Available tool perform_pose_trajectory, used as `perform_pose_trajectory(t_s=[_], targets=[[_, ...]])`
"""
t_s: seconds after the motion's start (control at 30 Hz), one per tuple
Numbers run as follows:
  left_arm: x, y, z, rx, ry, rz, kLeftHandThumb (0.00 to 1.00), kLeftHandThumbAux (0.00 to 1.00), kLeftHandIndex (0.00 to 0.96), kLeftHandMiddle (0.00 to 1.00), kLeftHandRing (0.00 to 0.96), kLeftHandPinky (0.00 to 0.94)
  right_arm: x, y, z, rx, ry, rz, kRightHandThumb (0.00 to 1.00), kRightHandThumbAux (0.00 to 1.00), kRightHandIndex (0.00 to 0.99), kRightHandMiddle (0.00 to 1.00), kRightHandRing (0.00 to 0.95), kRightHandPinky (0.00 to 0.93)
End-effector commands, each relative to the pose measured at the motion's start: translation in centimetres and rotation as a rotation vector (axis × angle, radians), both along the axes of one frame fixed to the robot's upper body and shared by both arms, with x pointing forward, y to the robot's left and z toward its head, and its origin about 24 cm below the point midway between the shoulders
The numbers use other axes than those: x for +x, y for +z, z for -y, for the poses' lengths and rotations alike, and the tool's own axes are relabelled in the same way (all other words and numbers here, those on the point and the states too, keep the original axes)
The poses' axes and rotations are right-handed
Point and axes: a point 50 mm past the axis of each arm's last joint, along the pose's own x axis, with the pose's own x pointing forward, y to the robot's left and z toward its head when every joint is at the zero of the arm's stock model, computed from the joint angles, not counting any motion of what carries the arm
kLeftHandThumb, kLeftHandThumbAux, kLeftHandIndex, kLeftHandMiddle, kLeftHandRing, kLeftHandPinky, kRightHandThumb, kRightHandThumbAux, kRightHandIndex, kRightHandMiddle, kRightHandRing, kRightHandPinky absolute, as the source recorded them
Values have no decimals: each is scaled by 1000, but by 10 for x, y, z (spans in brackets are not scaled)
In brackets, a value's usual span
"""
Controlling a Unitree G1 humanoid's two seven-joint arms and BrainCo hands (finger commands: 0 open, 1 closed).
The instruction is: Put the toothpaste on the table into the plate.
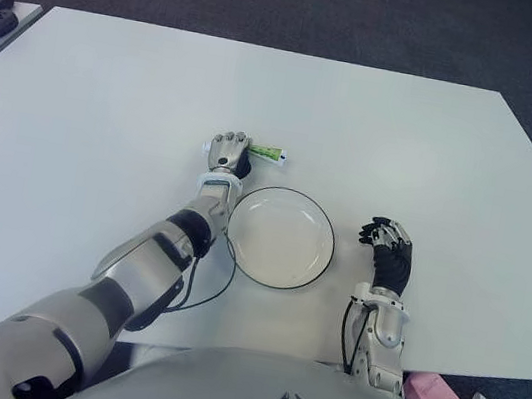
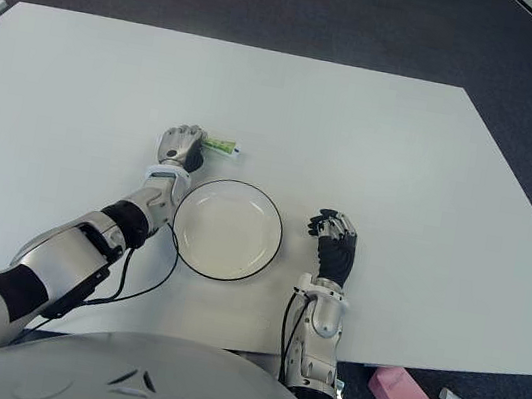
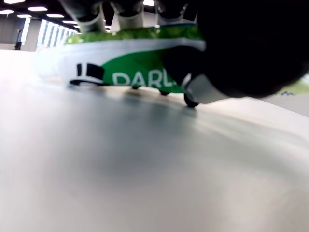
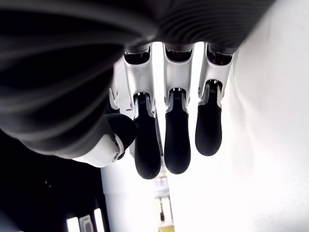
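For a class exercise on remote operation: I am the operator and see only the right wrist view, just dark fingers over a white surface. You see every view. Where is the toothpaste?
Observer: The toothpaste is on the table, just beyond the plate, with the left robot hand closed over it.
Operator: Is it lifted?
Observer: Not clearly; the left wrist view shows the tube low against the tabletop, fingers curled around it.
Operator: And my right robot hand?
Observer: The right robot hand shows to the right of the plate, fingers relaxed, holding nothing.
Operator: Anything in the plate?
Observer: No, it is empty.
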Motion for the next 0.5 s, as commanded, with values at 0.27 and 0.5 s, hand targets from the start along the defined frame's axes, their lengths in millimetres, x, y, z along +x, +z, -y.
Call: perform_pose_trajectory(t_s=[0.27,0.5], targets=[[-10,-2,-16,-60,-6,62,850,670,394,539,844,857,-6,-14,-8,69,-27,-74,706,722,432,572,551,537],[-10,11,-14,-122,-39,112,851,670,394,536,853,865,-5,-15,-8,73,-36,-83,706,722,431,566,549,535]])
